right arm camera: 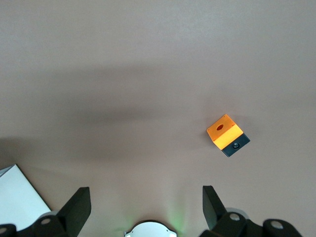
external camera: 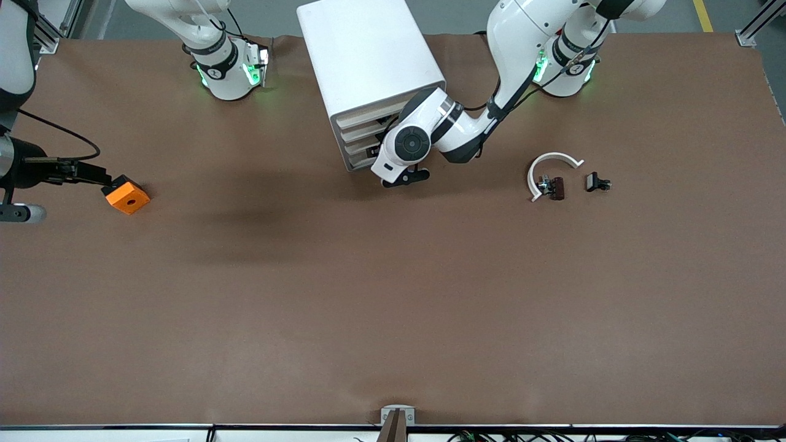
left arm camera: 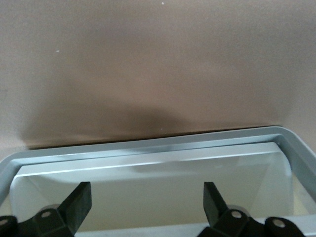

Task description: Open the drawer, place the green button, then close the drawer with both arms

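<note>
Table [external camera: 393, 307]: brown surface, carrying everything in play.

Cabinet [external camera: 368, 55]: white box sitting between the two arm bases, its four cream drawer fronts facing the front camera so either arm can reach them.

Left arm [external camera: 528, 67]: reaching in from its base and folding down in front of the cabinet. Left gripper [external camera: 402, 177] is sitting low, right against the drawer fronts; judged to be working the drawer handle, the opening step.

Drawer [left arm camera: 148, 150]: in the left wrist view a pale rim and a white drawer front are showing just past the fingertips [left arm camera: 79, 197], so the drawer is judged to be shut. Its inside is out of sight. Fingers are spread apart with nothing between the pads; whether they are hooking an edge below the frame cannot be told.

Right arm [external camera: 215, 55]: waiting. Right gripper [right arm camera: 146, 207] is hanging over bare table with fingers released, nothing held; its wrist view is taking in the orange cube [right arm camera: 227, 134].

Orange cube, front view: lying toward the right arm's end of the table, not part of the job.

White curved arc [external camera: 551, 169] with a small dark brown part: lying toward the left arm's end.

Button [external camera: 597, 182]: resting on the table just beside the arc piece, well apart from the cabinet, untouched. Green cap cannot be made out here.
</note>
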Controlling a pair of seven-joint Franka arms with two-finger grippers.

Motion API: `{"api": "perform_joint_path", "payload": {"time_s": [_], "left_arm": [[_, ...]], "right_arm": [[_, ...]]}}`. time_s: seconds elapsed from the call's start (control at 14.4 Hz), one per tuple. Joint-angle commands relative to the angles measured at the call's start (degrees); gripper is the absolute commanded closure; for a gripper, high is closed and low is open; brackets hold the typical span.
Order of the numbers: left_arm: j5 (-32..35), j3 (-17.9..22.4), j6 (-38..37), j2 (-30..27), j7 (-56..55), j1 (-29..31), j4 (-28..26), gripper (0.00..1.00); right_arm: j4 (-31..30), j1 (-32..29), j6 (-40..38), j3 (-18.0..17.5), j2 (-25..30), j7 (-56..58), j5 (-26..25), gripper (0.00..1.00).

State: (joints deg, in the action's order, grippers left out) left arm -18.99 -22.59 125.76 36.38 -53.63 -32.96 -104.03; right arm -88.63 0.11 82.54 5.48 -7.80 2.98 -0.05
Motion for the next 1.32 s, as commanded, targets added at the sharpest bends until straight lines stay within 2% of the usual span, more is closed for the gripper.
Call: {"api": "perform_joint_path", "payload": {"time_s": [0.0,0.14,0.28,0.49,0.56,0.7,0.98,1.25], "left_arm": [[-2.3,-0.9,0.2,0.0,-0.5,0.2,0.2,0.00],[-2.3,-0.8,0.3,0.0,-0.3,0.3,0.2,0.00],[-1.7,0.3,0.4,0.1,-0.2,0.9,1.2,0.00],[-1.2,5.9,0.3,-0.2,0.1,1.1,5.1,0.00],[0.6,8.2,0.3,-0.3,0.4,1.1,6.7,0.00],[8.2,9.6,-0.7,-0.8,0.4,1.9,10.0,0.00],[14.3,9.8,-9.5,-2.0,2.1,9.9,18.7,0.00],[15.0,9.8,-17.5,-9.4,14.1,19.6,19.4,0.00]], "right_arm": [[-2.0,-0.9,0.9,-1.3,2.1,0.7,-0.7,0.00],[-0.8,-0.8,1.0,-1.4,1.9,0.3,-1.3,0.00],[3.0,-1.2,-0.9,-1.2,1.5,0.6,-1.7,0.00],[4.4,-1.3,-3.3,-1.1,1.4,0.1,-1.9,0.00],[4.5,-1.2,-3.3,-1.1,1.4,0.1,-2.0,0.00],[4.4,-1.7,-3.8,-0.9,1.6,-0.1,-1.6,0.00],[3.2,-3.5,-3.6,-1.0,4.1,0.3,0.0,0.00],[2.9,-3.4,-4.0,-1.4,6.7,0.8,-0.1,0.00]]}}
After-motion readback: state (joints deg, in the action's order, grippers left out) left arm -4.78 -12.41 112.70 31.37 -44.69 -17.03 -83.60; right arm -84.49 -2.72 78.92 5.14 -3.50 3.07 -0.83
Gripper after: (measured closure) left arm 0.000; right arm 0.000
